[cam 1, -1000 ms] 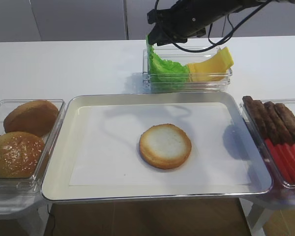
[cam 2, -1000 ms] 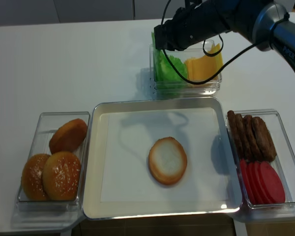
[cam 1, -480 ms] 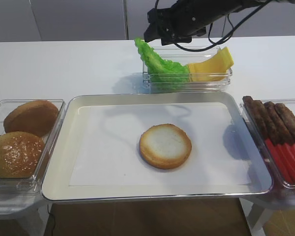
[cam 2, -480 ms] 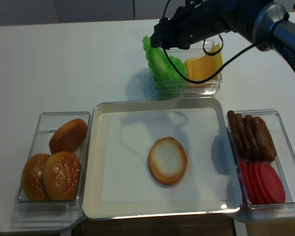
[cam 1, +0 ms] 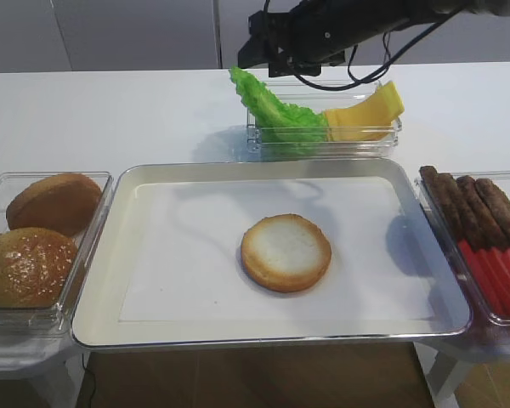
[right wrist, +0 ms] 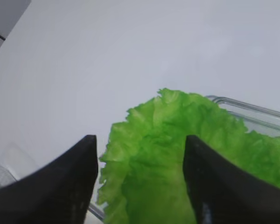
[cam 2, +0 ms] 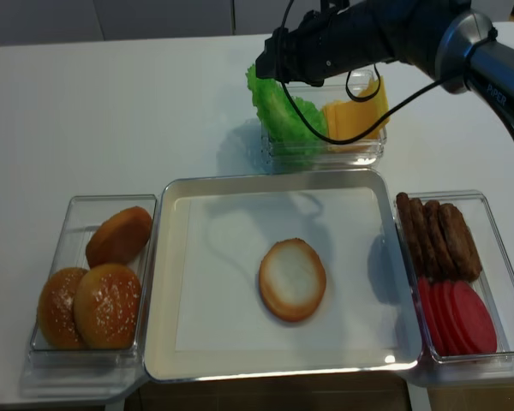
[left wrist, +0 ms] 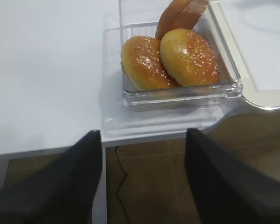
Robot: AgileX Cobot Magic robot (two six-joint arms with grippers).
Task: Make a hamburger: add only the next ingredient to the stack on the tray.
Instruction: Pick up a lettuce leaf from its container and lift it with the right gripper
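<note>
The green lettuce leaf lies half in its clear tub, with its frilly end hanging over the tub's left rim. My right gripper hovers just above that end, open. In the right wrist view the lettuce shows between and below the spread fingers of the right gripper, and neither finger grips it. The bun bottom half rests alone at the middle of the tray. My left gripper is open and empty, off the table's near left edge.
Yellow cheese slices share the lettuce tub. A tub of sesame buns stands left of the tray. On the right, another tub holds brown patties and red tomato slices.
The right gripper has opened and let go of the lettuce, which it held upright a second ago. The leaf has flopped left over the tub's rim, and the gripper has risen slightly.
</note>
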